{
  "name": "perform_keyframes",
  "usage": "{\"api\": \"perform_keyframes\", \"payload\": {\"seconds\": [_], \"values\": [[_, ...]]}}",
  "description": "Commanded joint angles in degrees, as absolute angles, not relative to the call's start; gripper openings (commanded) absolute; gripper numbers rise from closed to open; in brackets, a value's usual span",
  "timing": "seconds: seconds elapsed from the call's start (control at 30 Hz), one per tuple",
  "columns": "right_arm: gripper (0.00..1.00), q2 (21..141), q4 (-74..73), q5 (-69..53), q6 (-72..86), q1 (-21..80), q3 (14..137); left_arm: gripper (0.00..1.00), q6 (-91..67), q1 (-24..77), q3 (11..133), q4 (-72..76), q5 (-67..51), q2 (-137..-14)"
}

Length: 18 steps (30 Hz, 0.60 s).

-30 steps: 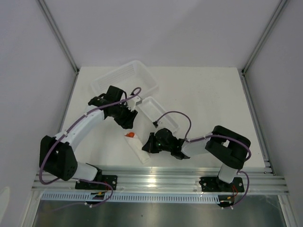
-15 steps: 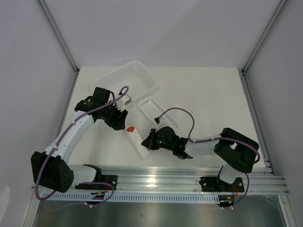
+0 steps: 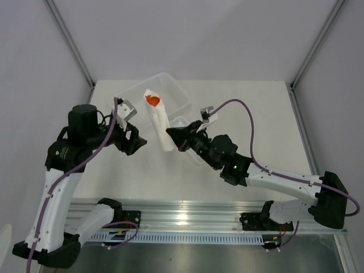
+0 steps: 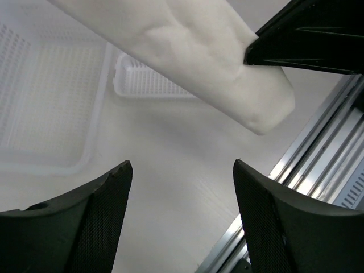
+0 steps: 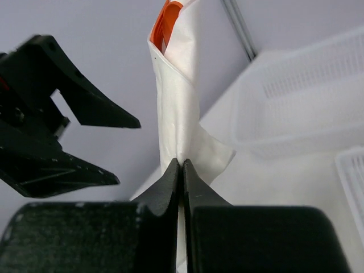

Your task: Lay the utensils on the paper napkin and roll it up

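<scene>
The paper napkin (image 3: 158, 123) is a rolled white tube, lifted off the table and tilted over the basket's near edge. The orange tip of the utensils (image 3: 152, 100) pokes out of its upper end; the rest is hidden inside. My right gripper (image 3: 171, 135) is shut on the roll's lower part, and the wrist view shows its jaws (image 5: 182, 165) pinching the paper (image 5: 179, 114) below the orange tip (image 5: 166, 25). My left gripper (image 3: 138, 141) stands open to the left of the roll, apart from it. In its wrist view the roll (image 4: 193, 62) hangs above the empty gap (image 4: 182, 170).
A large translucent white basket (image 3: 179, 94) sits at the back left of the table. The small ribbed white tray (image 3: 181, 121) lies just in front of it, partly under the right arm. The aluminium rail (image 3: 193, 213) runs along the near edge.
My right gripper has lifted the rolled napkin off the table and carried it back toward the basket. My left gripper has pulled away to the left, risen and opened wider.
</scene>
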<state>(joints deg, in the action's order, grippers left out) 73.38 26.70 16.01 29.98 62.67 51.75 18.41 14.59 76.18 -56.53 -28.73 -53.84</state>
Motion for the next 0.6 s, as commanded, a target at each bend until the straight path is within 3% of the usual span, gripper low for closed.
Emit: {"api": "perform_keyframes", "payload": {"seconds": [0.0,0.17,0.57], "values": [[0.0,70.6,31.8,20.2,19.0,65.3,56.1,0.76,13.4,14.2,79.7,-52.3,-37.3,-51.9],[0.0,70.0,39.2,16.6,15.2,67.0,59.4,0.81,7.0,14.3,86.3,-49.0,-46.0,-52.6],[0.0,73.6,47.8,7.6,10.5,69.0,67.9,0.86,0.5,14.4,90.6,-39.2,-50.7,-53.8]]}}
